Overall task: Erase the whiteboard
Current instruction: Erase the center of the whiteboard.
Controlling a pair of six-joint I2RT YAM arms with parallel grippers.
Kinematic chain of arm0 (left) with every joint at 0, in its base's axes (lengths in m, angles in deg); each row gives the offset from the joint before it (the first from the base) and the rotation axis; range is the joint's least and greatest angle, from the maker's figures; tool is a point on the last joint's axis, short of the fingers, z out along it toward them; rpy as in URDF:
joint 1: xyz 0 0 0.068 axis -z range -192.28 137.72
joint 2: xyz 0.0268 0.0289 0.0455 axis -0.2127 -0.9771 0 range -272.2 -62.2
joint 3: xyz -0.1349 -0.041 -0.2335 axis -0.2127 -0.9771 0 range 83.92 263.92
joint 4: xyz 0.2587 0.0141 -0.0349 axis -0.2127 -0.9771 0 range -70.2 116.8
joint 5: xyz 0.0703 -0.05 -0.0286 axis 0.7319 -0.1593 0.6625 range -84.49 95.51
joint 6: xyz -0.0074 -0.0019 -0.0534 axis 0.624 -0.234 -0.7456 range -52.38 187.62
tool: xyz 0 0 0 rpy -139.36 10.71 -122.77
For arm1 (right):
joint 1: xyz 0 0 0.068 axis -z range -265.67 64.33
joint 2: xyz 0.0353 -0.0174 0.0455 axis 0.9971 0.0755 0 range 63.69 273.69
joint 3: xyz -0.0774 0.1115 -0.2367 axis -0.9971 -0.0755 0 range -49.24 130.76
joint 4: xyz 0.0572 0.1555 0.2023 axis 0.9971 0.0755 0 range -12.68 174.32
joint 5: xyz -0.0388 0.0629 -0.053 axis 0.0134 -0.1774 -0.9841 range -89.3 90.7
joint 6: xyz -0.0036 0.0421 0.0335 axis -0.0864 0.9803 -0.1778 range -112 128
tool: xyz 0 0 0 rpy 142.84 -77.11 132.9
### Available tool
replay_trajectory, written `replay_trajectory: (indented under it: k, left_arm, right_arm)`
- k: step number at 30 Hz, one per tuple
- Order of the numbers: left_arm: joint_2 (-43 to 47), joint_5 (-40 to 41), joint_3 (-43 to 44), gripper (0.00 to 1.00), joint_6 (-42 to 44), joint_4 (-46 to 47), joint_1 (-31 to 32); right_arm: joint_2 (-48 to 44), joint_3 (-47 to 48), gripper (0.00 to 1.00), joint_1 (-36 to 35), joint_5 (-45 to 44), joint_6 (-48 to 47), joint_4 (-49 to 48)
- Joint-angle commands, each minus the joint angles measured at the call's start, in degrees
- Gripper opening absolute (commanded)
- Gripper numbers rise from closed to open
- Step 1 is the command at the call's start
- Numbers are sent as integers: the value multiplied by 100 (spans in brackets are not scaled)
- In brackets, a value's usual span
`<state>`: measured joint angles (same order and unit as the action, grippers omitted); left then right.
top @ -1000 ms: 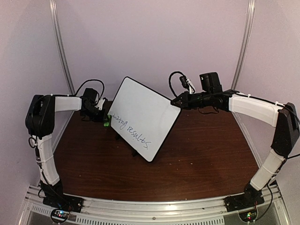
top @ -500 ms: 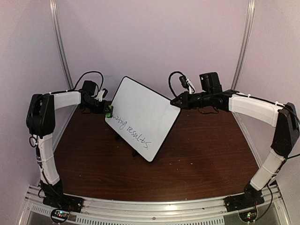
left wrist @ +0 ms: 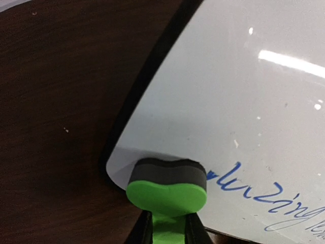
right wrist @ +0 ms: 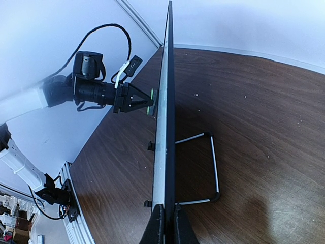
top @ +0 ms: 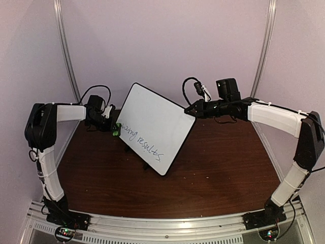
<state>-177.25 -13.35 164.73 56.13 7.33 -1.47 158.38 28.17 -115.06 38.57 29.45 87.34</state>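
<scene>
The whiteboard (top: 155, 119) stands tilted on the brown table, with blue handwriting (top: 144, 142) along its lower left side. My right gripper (top: 193, 113) is shut on the board's right edge. In the right wrist view the board (right wrist: 165, 127) runs edge-on away from the gripper (right wrist: 169, 226). My left gripper (top: 112, 127) is shut on a green eraser (top: 117, 129). The eraser's dark felt (left wrist: 167, 170) presses on the board's (left wrist: 244, 91) left corner, just left of the first letters (left wrist: 254, 190). The left gripper (left wrist: 170, 235) clamps the eraser's green handle.
A wire stand (right wrist: 213, 168) props the board from behind, and small black feet (right wrist: 151, 146) stick out on its front edge. The tabletop (top: 218, 162) is dark brown wood. White walls and metal poles (top: 65, 51) close in the back and sides.
The left gripper and eraser rose along the board's left edge half a second ago and have come back down to the corner. The writing looks the same. The right arm has held still.
</scene>
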Motion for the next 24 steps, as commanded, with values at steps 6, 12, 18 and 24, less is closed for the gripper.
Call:
replay_trajectory:
  k: [6,12,18,24]
  left_arm:
    - [-250,1364,391,3,837,-864,44]
    - [-375,1397,850,3,934,-807,42]
    - [-455,999,1358,3,953,-911,56]
    - [-406,1369,837,3,864,-955,150]
  right_arm:
    - [102,-69,0,-260,741,-456,100]
    - [67,-60,0,-258,729,-493,148]
    - [32,-93,0,-258,691,-510,154]
    - [62,-85,0,-257,695,-491,136]
